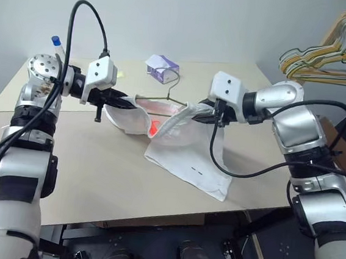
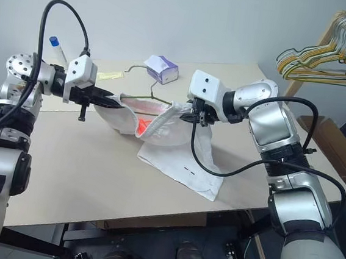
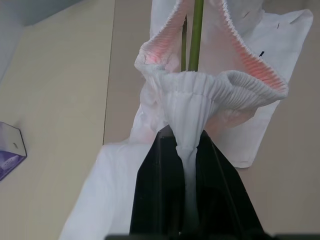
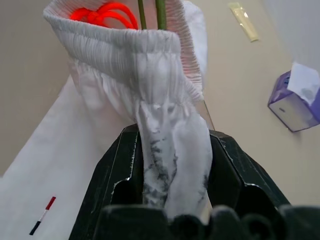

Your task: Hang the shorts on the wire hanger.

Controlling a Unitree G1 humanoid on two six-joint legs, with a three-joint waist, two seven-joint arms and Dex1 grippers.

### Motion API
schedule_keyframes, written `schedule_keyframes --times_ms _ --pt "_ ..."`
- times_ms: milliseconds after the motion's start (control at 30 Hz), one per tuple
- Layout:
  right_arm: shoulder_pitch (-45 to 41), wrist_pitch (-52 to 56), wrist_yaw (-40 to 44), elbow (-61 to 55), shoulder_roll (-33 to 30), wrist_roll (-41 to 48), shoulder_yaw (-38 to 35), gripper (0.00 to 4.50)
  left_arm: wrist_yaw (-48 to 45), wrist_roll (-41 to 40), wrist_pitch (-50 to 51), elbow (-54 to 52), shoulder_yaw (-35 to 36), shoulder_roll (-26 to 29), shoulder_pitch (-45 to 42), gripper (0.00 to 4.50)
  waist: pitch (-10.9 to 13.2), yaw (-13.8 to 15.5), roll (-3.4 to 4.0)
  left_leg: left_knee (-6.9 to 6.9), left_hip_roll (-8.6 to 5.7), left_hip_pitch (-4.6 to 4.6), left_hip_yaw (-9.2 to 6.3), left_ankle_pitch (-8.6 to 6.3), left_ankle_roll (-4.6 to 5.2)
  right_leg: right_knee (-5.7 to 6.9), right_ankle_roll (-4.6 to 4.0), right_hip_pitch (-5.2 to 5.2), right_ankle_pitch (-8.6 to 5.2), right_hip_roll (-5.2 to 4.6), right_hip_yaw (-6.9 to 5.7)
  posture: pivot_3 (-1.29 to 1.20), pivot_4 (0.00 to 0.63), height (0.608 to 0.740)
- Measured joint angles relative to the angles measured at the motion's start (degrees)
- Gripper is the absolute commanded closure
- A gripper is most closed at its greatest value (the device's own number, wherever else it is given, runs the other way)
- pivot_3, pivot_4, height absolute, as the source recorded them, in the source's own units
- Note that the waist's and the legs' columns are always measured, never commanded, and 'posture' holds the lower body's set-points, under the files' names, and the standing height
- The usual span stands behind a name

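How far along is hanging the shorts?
Done: both grippers hold the waistband of the shorts, left gripper and right gripper stretching it open, and the hanger already runs inside the opening. In hand: settling the waistband on the wire. Left: letting go; the legs lie on the table.

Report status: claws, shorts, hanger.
Left claw shut on shorts waistband. Right claw clamped on opposite side. Wire hanger runs inside the stretched waistband. Tissue box behind, clear.

a pale beige table (image 1: pixel 95 177) stands against a plain grey-white wall (image 1: pixel 190 15). a wooden rack (image 1: pixel 345 27) with bunched hangers (image 1: pixel 320 63) stands at right.
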Motion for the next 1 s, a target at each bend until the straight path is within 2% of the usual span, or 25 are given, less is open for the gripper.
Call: schedule_keyframes --times_ms 33,233,400,633,800,867,900,1000 --pt "0.0 0.1 0.1 0.2 0.2 0.1 0.0 2.49 0.0 0.0 0.0 0.0 0.0 0.0 0.0 4.50 0.0 0.0 0.00 0.00 0.00 0.00 0.00 0.00 0.00 0.00 0.00 0.00 0.00 0.00 0.00 -0.09 0.000 0.740" --pt "-0.1 1.0 1.3 0.3 0.6 1.1 -0.7 4.40 0.0 -0.4 0.0 0.0 0.2 0.0 0.0 4.50 0.0 0.0 0.00 0.00 0.00 0.00 0.00 0.00 0.00 0.00 0.00 0.00 0.00 0.00 0.00 -0.09 0.000 0.740" --pt "-0.1 1.0 1.5 0.4 0.7 1.0 -0.7 4.46 0.1 -0.7 0.1 0.1 0.4 0.0 0.0 4.50 0.0 0.0 0.00 0.00 0.00 0.00 0.00 0.00 0.00 0.01 0.00 0.00 0.00 0.00 0.00 -0.09 0.000 0.740" --pt "0.2 2.0 0.9 0.7 0.9 1.0 -0.9 4.50 1.9 -3.6 -0.3 2.6 3.9 -1.3 -0.5 2.47 0.0 0.0 0.00 0.00 0.00 0.00 0.00 0.00 0.00 0.00 0.00 0.00 0.00 0.00 0.00 -0.10 0.000 0.740" --pt "1.8 4.4 -0.9 0.4 0.6 1.0 -2.7 4.50 12.4 -5.3 -2.9 7.2 9.2 -3.2 -3.6 0.91 0.0 0.2 0.00 0.01 0.00 -0.02 -0.02 0.00 0.00 0.00 0.00 0.00 0.00 -0.03 -0.02 -0.11 0.000 0.740" --pt "2.7 6.3 -1.5 -0.2 0.1 1.1 -3.3 4.50 13.9 -7.7 -2.8 8.2 12.6 -3.1 -5.6 0.25 0.0 0.0 0.00 0.00 -0.01 -0.03 -0.03 0.00 0.00 -0.03 0.00 -0.01 0.00 -0.03 -0.02 -0.12 0.000 0.740" --pt "3.5 7.7 -2.0 -0.5 -0.1 1.1 -4.0 4.50 13.7 -8.9 -2.7 8.2 14.1 -2.9 -6.6 0.01 0.0 0.0 0.00 0.00 -0.01 -0.04 -0.03 0.00 0.00 -0.05 0.00 -0.01 0.00 -0.03 -0.02 -0.12 0.000 0.740" --pt "5.7 11.5 -4.0 -1.7 -1.2 2.0 -6.2 4.50 13.0 -10.8 -2.5 8.0 16.2 -2.1 -7.0 0.01 0.0 -0.2 0.00 0.00 -0.02 0.00 -0.02 0.00 0.00 0.00 0.00 0.01 0.00 -0.04 -0.02 -0.13 0.000 0.740"
